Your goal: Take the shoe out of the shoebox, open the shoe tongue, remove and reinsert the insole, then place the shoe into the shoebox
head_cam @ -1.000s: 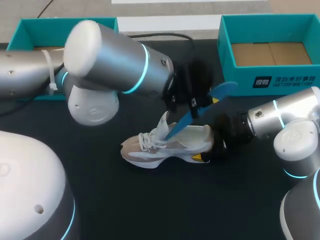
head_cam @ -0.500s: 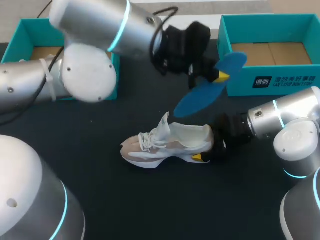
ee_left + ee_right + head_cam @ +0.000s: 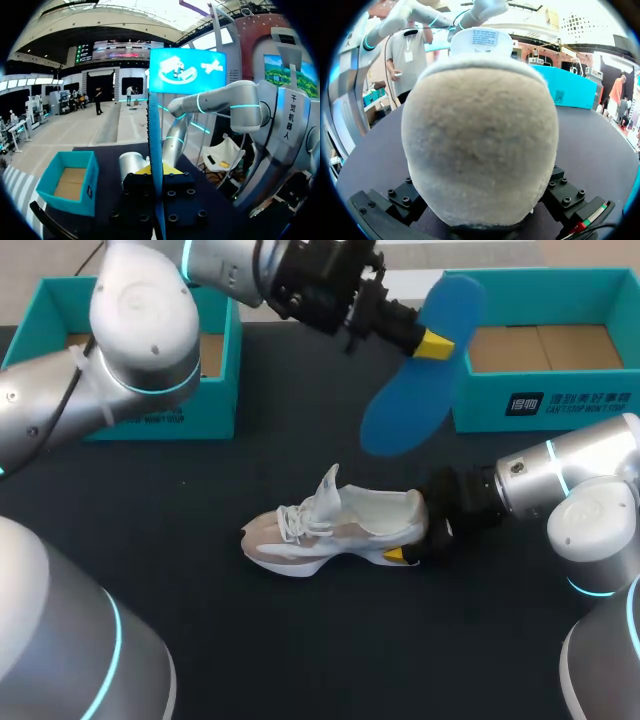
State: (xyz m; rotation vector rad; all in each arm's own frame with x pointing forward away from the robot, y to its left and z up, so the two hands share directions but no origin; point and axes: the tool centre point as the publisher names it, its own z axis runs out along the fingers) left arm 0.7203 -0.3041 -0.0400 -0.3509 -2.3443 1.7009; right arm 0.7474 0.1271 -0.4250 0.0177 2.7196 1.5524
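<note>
A white and beige shoe [image 3: 335, 528] stands upright on the dark table, toe to the left and tongue [image 3: 328, 490] raised. My right gripper [image 3: 412, 538] is shut on its heel, which fills the right wrist view [image 3: 480, 140] between the fingers. High over the table's back, my left gripper [image 3: 425, 340] is shut on the blue insole [image 3: 415, 380], which hangs clear above the shoe. In the left wrist view the insole [image 3: 155, 145] stands edge-on between the yellow tips of that gripper [image 3: 156, 172].
One open teal shoebox [image 3: 545, 405] stands at the back right, close behind the insole and my right arm. A second teal box [image 3: 215, 370] stands at the back left, under my left arm. Dark table stretches in front of the shoe.
My left arm has lifted the blue insole out of the shoe, up and toward the back right. The shoe and my right gripper have stayed in place.
</note>
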